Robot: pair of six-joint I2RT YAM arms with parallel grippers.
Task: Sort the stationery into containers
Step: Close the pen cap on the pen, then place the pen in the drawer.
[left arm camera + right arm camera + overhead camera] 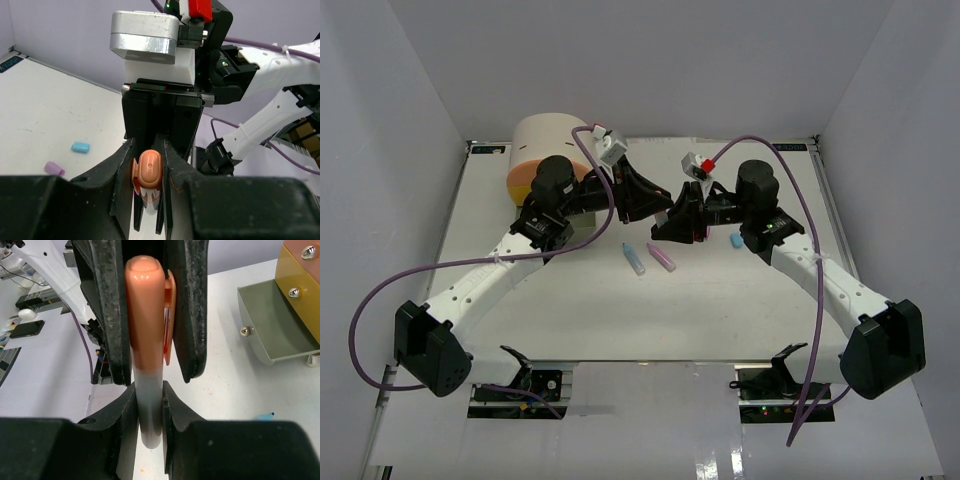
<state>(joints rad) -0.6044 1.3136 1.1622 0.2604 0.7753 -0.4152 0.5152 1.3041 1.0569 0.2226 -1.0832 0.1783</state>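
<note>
**Both grippers pinched on one orange-capped pen, mid-table**

Top view: arms meet above the middle of the table (570, 310). Left gripper (658, 208) and right gripper (678, 222) are tip to tip; what sits between them is hidden here. The beige cabinet (545, 135) stands at far left. A blue pen (633, 258) and a purple pen (661, 256) lie loose, just near of the grippers. A small blue piece (736, 240) lies to the right.

Left wrist view: left gripper (149, 167) is nearly closed, fingers pressed on the cap of the orange-capped pen (150, 170). Right gripper (159, 127) faces it from beyond. A blue piece (80, 147) and a purple piece (54, 168) lie on the table to the left.

Right wrist view: right gripper (150, 402) is narrowed onto the grey barrel of the orange-capped pen (145, 315). Left gripper (150, 320) clamps the cap. The pen is off the table. At right, the grey-green drawer (270, 337) is pulled out below the yellow drawer (300, 300).
</note>
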